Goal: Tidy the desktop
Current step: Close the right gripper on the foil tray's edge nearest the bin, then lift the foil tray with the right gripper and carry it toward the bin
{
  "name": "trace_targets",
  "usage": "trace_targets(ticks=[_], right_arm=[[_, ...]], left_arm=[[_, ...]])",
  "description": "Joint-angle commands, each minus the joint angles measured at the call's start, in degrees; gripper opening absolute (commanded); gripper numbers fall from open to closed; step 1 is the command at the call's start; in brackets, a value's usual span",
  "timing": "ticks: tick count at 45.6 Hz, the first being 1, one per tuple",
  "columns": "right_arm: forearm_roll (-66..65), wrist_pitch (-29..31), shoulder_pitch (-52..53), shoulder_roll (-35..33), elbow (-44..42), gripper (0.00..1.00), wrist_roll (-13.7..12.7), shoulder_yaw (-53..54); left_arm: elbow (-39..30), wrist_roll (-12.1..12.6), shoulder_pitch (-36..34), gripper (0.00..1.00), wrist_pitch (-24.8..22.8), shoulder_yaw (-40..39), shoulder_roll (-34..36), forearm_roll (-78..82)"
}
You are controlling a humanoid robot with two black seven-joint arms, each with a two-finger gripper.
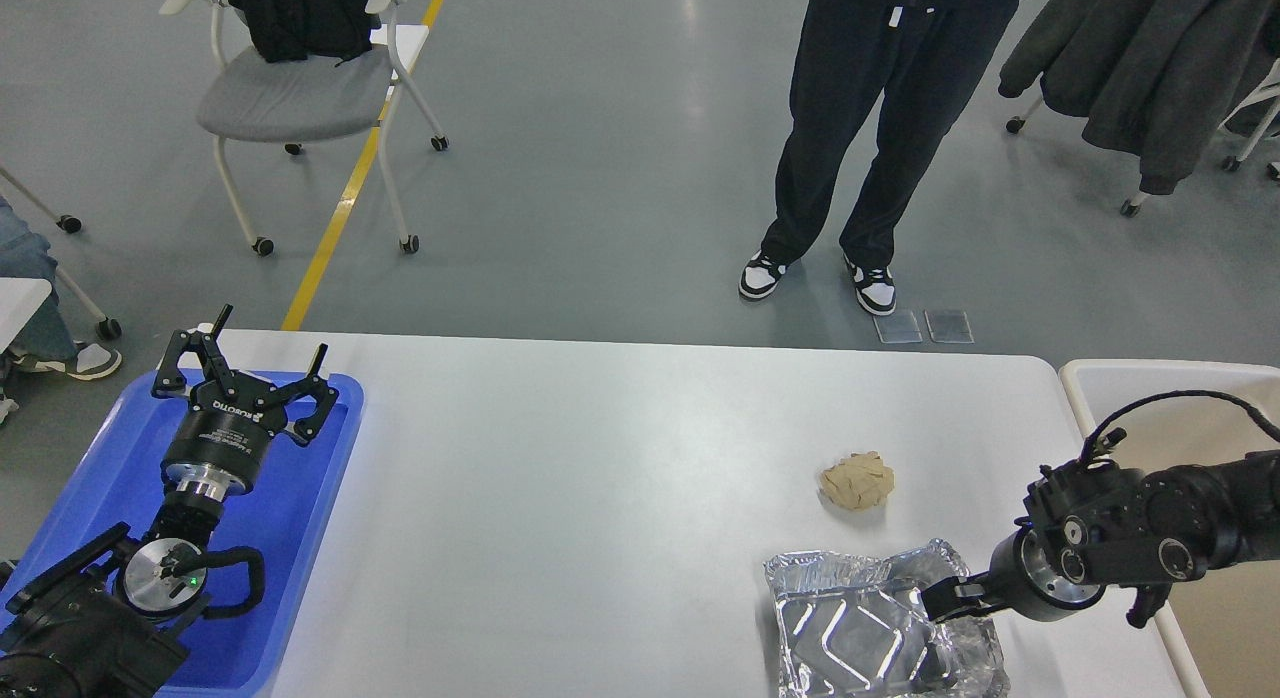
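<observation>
The large smooth whitish-grey rectangular tabletop [560,478] with rounded corners fills the lower half of the head view, its far edge running across the middle and its near edge cut off by the bottom of the frame. At its left end lies a blue plastic tray [100,478], and above that tray hangs the left hand [265,363], its two black fingers spread wide with nothing between them. On the right side of the tabletop sits a crumpled beige paper ball [857,480], by itself on bare surface. Just nearer than the ball lies a crinkled silver foil tray [850,628], shallow and squarish, with a dented rim. The right hand [945,596] comes in from the right and meets the foil tray's right rim; it is seen dark and nearly end-on, so I cannot tell whether its fingers are apart or closed on the foil. Beside the tabletop's right end stands a beige cream-rimmed bin [1170,373], partly hidden by the right arm. Beyond the far edge a person in black trousers and black-and-white shoes [860,158] stands on the grey floor, and a grey-seated wheeled chair [300,98] stands further left.
</observation>
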Motion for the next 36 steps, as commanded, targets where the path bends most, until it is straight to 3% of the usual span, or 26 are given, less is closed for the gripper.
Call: trace_targets(ticks=[1, 10, 13, 14, 19, 36], right_arm=[[1.2, 0.0, -0.7, 0.2, -1.0, 0.88, 0.1, -0.2], [1.2, 1.0, -0.4, -0.2, 0.5, 0.33, 0.0, -0.5], [1.3, 2.1, -0.2, -0.4, 0.8, 0.04, 0.0, -0.6], [1.3, 2.6, 0.0, -0.4, 0.9, 0.0, 0.0, -0.6], [1.5, 5.8, 0.4, -0.8, 1.0, 0.0, 0.0, -0.9], [2.3, 6.2, 1.8, -1.2, 1.6, 0.0, -0.1, -0.9]], left_arm=[[0.0, 0.0, 0.0, 0.99, 0.0, 0.0, 0.0, 0.0], [0.0, 0.0, 0.0, 0.99, 0.0, 0.0, 0.0, 0.0], [0.0, 0.0, 0.0, 0.99, 0.0, 0.0, 0.0, 0.0], [0.0, 0.0, 0.0, 0.99, 0.0, 0.0, 0.0, 0.0], [0.0, 0.0, 0.0, 0.99, 0.0, 0.0, 0.0, 0.0], [0.0, 0.0, 0.0, 0.99, 0.0, 0.0, 0.0, 0.0]])
